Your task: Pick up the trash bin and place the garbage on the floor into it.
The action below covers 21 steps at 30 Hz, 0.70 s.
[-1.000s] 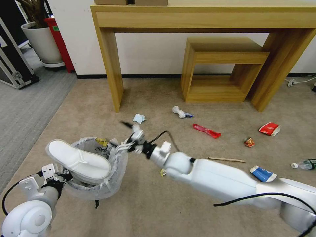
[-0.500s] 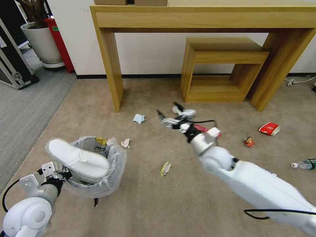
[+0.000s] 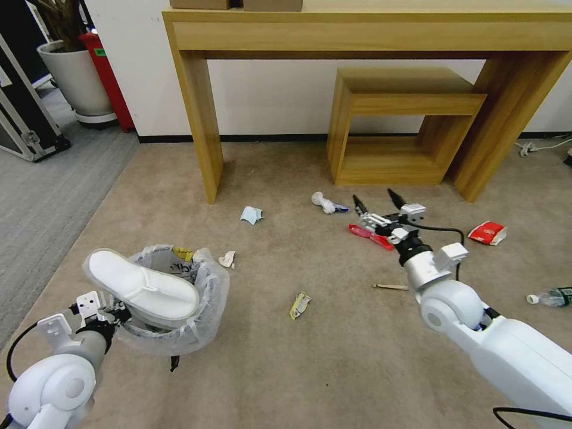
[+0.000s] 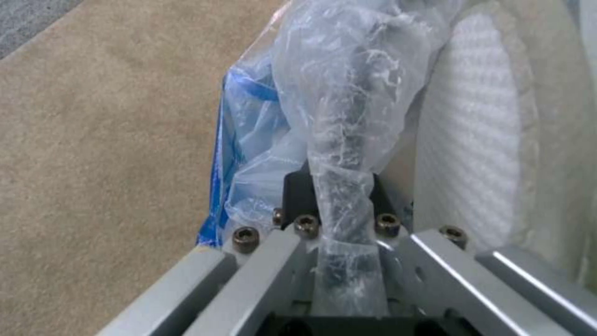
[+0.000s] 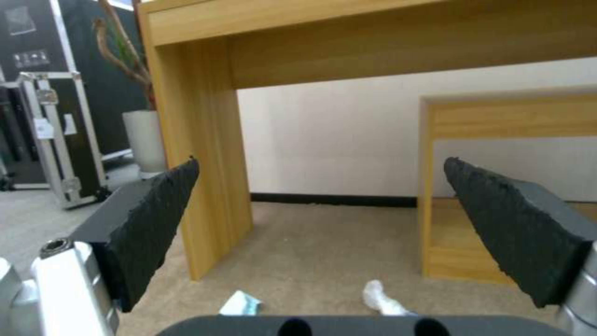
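Observation:
The trash bin [image 3: 196, 322], lined with a crinkly white bag, hangs low at my left, and a white slipper [image 3: 143, 288] lies across its mouth. My left gripper [image 3: 98, 313] is shut on its rim; the left wrist view shows that gripper [image 4: 339, 196] clamped on the bagged rim beside the slipper [image 4: 473, 140]. My right gripper [image 3: 375, 199] stands open above a red wrapper [image 3: 372, 235]. Its black fingers [image 5: 158, 228] hold nothing. On the carpet lie crumpled paper [image 3: 323, 202], a blue-white scrap [image 3: 251, 214], a yellow wrapper [image 3: 300, 304], a wooden stick [image 3: 390, 287], a red-white cup [image 3: 487, 233] and a bottle [image 3: 551, 296].
A tall wooden table [image 3: 202, 119] stands against the far wall with a low wooden bench [image 3: 405, 125] under it. A potted plant [image 3: 74, 71] and a black case [image 3: 24, 119] stand at the far left. Open carpet lies between bin and litter.
My right arm has swung from the bin's rim to the right and farther out, ending above the red wrapper. The bin, slipper and left arm have stayed put.

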Motion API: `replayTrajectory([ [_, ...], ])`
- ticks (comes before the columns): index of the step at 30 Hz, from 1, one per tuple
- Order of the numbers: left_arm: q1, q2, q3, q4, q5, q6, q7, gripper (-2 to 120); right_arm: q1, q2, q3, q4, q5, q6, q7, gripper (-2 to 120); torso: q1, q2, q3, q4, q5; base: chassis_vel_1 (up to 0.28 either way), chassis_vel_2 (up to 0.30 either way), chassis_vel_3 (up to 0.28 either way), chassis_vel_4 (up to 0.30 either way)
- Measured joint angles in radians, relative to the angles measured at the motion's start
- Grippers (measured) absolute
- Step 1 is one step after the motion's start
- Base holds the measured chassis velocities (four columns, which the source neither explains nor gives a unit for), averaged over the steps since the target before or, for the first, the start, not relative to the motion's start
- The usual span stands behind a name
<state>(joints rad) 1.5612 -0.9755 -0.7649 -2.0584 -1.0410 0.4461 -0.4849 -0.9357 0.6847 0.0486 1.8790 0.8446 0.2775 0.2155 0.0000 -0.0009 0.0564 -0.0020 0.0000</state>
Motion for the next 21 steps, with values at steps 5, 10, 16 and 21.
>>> replayTrajectory([
  [5,-0.012,0.009,-0.003,0.025,-0.011,-0.001,0.001,0,-0.059,-0.009,0.054,0.005,-0.023,-0.002,-0.022,100,0.000,0.000,0.000,0.0000,0.0000,0.000,0.000,0.000,0.000],
  [10,-0.015,0.017,-0.020,0.048,-0.022,-0.002,0.001,0,-0.084,-0.010,0.082,0.011,-0.029,-0.002,-0.033,100,0.000,0.000,0.000,0.0000,-0.0001,0.000,0.000,0.000,0.000],
  [16,-0.018,0.021,-0.037,0.064,-0.030,-0.003,0.003,0,-0.098,-0.003,0.087,0.011,-0.042,-0.002,-0.037,100,0.000,0.000,0.000,0.0000,-0.0001,-0.031,0.026,0.021,-0.037],
  [21,-0.017,0.023,-0.042,0.068,-0.031,-0.003,0.005,0,-0.100,0.003,0.087,0.011,-0.055,0.002,-0.040,100,0.000,0.000,0.000,0.0000,-0.0002,-0.076,0.085,0.082,-0.090],
])
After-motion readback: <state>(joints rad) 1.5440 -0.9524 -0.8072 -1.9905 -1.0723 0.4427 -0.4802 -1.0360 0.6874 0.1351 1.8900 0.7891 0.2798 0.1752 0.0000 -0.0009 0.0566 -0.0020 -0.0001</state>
